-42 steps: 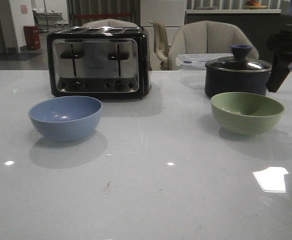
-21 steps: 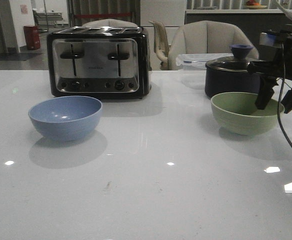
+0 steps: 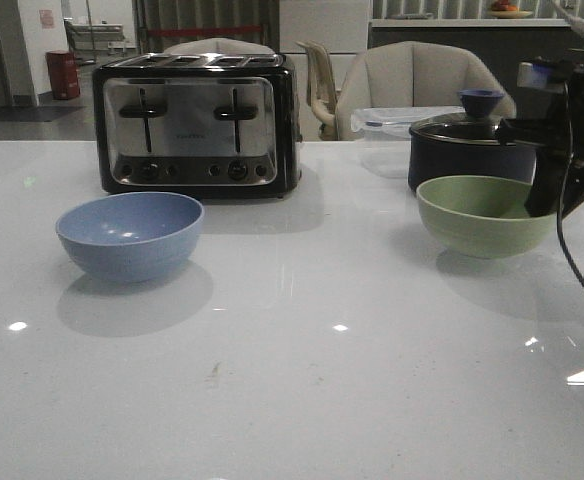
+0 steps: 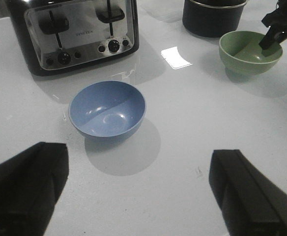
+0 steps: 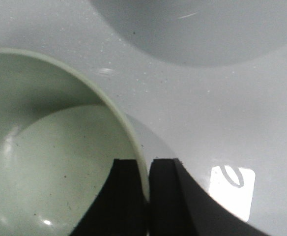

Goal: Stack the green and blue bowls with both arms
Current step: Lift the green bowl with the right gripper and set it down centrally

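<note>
Our right hand [image 5: 148,196] pinches the green bowl [image 3: 484,214] rim; the blue bowl [image 3: 130,234] lies far left, ahead of our wide-open left hand [image 4: 133,189].

Right hand [image 3: 547,200] lowered at the far right, its fingers [image 5: 165,196] closed on the green bowl's [image 3: 482,215] rim, one inside, one outside, thin cable trailing down, left hand [image 4: 138,191] raised, fingers spread wide apart, holding nothing
</note>
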Robot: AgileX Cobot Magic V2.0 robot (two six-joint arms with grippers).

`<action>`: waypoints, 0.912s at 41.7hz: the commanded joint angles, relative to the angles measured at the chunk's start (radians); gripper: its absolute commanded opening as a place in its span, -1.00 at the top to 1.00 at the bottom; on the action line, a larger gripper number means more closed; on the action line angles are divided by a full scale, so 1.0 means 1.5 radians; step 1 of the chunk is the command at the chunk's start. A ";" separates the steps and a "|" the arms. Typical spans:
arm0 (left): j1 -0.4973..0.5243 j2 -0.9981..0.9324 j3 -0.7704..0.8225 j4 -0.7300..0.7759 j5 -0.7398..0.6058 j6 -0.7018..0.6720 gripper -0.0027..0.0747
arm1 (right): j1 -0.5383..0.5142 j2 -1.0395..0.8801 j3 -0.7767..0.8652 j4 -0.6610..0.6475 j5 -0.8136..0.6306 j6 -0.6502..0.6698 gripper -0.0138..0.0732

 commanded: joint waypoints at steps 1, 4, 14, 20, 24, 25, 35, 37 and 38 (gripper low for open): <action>-0.005 0.002 -0.020 -0.008 -0.054 0.001 -0.71 | 0.010 -0.097 -0.005 0.009 -0.010 -0.028 0.58; -0.005 0.002 -0.020 -0.008 -0.054 0.001 -0.71 | 0.023 -0.136 0.021 0.009 -0.017 -0.046 0.58; -0.005 0.002 -0.020 -0.008 -0.054 0.001 -0.71 | 0.121 -0.261 0.159 0.009 -0.070 -0.084 0.58; -0.005 0.002 -0.020 -0.008 -0.054 0.001 -0.71 | 0.193 -0.276 0.212 0.008 -0.094 -0.084 0.58; -0.005 0.002 -0.020 -0.008 -0.054 0.001 -0.71 | 0.239 -0.276 0.240 0.008 -0.121 -0.084 0.58; -0.005 0.002 -0.020 -0.008 -0.054 0.001 -0.71 | 0.248 -0.276 0.245 0.009 -0.129 -0.084 0.58; -0.005 0.002 -0.020 -0.008 -0.054 0.001 -0.71 | 0.302 -0.256 0.254 0.048 -0.151 -0.084 0.58; -0.005 0.002 -0.020 -0.008 -0.054 0.001 -0.71 | 0.308 -0.243 0.254 0.056 -0.153 -0.084 0.58; -0.005 0.002 -0.020 -0.008 -0.054 0.001 -0.71 | 0.310 -0.240 0.254 0.057 -0.155 -0.084 0.58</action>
